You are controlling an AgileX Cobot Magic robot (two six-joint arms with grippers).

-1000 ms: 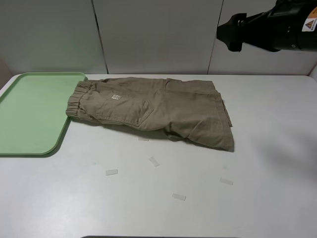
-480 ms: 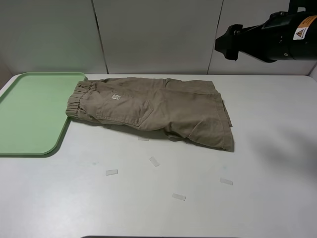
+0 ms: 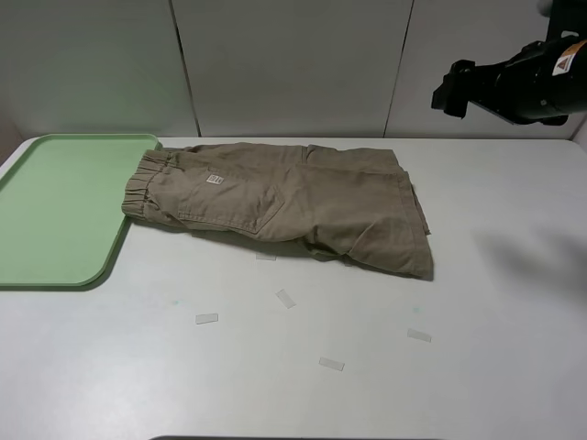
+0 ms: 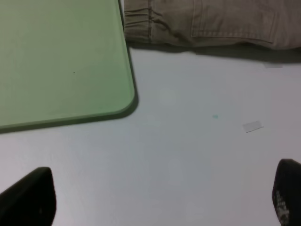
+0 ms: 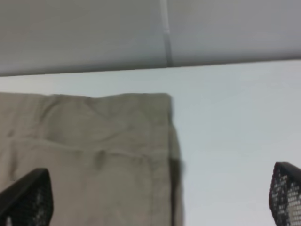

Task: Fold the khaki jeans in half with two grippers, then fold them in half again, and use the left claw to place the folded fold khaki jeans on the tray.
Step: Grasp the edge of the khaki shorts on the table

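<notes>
The khaki jeans lie flat on the white table, elastic waistband to the left and just touching the tray's right rim, leg hems to the right. The pale green tray lies at the left and holds nothing. My right gripper hangs high at the back right, beyond the hem end and clear of the cloth. In the right wrist view it is open and empty over the jeans. My left gripper is open and empty above bare table, near the tray's corner and the waistband. The left arm is out of the high view.
Several small clear tape strips lie on the table in front of the jeans, such as one near the middle and one to the right; one shows in the left wrist view. A grey panelled wall stands behind the table.
My right arm has drawn back to the right in the high view. The jeans and tray have not moved.
</notes>
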